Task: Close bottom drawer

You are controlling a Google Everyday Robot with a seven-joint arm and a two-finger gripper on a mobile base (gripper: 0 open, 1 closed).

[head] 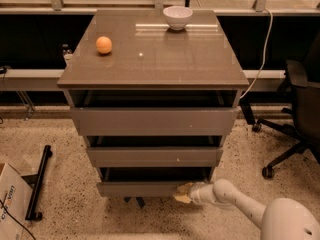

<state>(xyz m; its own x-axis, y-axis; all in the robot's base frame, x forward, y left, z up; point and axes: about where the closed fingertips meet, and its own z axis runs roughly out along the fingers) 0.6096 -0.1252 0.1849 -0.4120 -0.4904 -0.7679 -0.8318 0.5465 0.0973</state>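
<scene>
The bottom drawer [140,188] is the lowest of three in the grey-brown cabinet [152,59]. It stands out only a little, with a narrow dark gap above its plain flat front. My gripper [183,192] is low on the right, at the right end of that front and touching it. My white arm [235,203] comes in from the lower right corner. The middle drawer [155,156] and the top drawer [152,121] also stand slightly out.
An orange [104,45] and a white bowl [177,17] sit on the cabinet top. A black office chair [300,109] stands to the right. A black stand [39,181] and a cardboard box [11,204] lie on the floor at the left.
</scene>
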